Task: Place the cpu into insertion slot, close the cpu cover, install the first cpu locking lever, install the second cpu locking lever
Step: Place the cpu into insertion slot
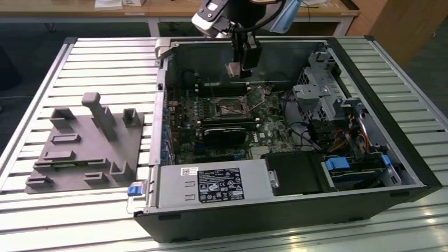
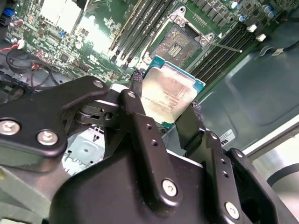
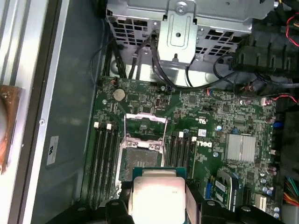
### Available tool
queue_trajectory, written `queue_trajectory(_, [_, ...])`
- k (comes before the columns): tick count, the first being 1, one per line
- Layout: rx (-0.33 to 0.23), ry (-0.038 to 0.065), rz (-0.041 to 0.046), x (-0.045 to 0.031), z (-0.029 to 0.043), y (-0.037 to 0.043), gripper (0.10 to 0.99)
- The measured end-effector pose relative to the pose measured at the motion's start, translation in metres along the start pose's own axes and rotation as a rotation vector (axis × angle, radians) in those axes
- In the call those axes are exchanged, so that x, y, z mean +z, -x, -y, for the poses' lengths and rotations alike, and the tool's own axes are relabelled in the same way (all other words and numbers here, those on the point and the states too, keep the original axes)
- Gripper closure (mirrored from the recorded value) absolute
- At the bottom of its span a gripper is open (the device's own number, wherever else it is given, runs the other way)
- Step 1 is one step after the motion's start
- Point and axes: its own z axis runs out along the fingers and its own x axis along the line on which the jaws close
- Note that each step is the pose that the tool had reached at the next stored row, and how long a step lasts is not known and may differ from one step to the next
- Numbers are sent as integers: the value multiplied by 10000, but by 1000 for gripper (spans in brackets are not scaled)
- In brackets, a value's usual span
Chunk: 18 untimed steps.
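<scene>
My gripper hangs inside the open computer case, above the motherboard, and is shut on the cpu. In both wrist views the silver-topped cpu sits clamped between the black fingers by its edges. The insertion slot lies open and bare a short way beyond the chip. Its silver cpu cover stands swung up off the slot. A thin locking lever sticks out beside the slot.
Long black memory slots flank the socket. A black card lies just in front of it, and a metal drive cage stands at the exterior view's right. A grey fixture block rests on the slatted table at the exterior view's left.
</scene>
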Motion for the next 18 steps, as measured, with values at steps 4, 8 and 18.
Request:
queue_trajectory(4, [92,1,11,33,2,-8,549])
queue_trajectory(8, [632,7,61,64,4,-9,549])
queue_trajectory(18, [784,3,72,200,4,-54,549])
